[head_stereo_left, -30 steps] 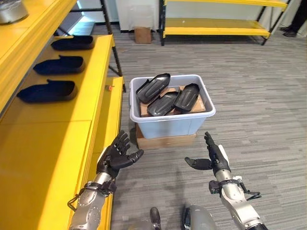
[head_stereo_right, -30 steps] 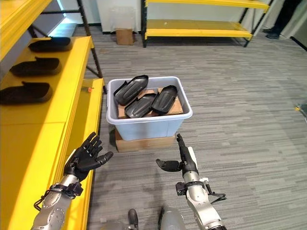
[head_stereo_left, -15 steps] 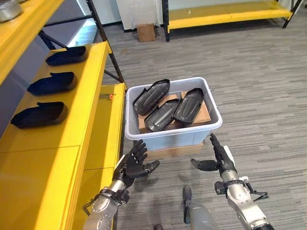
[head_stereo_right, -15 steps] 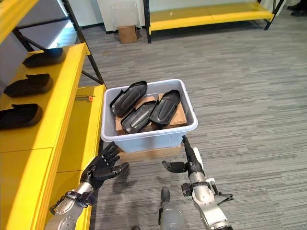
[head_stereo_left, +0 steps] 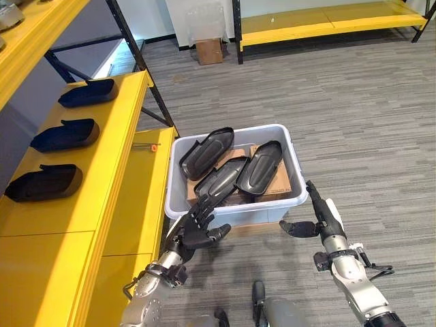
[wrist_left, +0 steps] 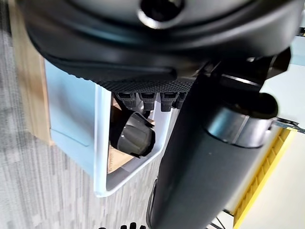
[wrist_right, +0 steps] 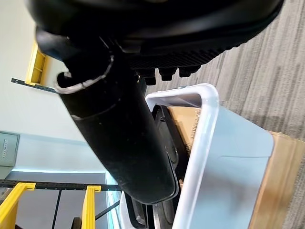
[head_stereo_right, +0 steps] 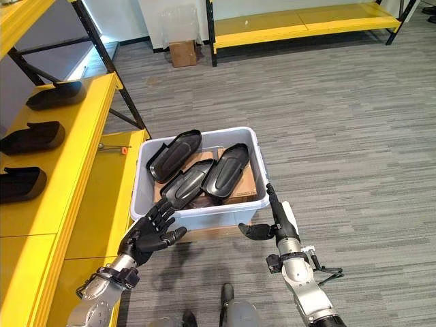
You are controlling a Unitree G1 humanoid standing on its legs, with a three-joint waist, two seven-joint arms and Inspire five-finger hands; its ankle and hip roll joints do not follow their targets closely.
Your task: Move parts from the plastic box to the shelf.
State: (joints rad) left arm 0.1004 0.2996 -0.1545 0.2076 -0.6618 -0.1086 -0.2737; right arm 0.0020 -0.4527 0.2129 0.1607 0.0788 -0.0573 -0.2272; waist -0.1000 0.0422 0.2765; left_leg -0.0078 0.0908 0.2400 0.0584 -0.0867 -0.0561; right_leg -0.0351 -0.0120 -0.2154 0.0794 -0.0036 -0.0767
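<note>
Left eye view: both empty spread hands, left hand and right hand, have closed in on plastic box of parts, pick imminent.

No text, label, number or sign can be read anywhere here: the pale plastic box, the dark parts inside it and the yellow shelf carry no legible print.

Head cameras look down; wrist cameras closely share the plastic box.
</note>
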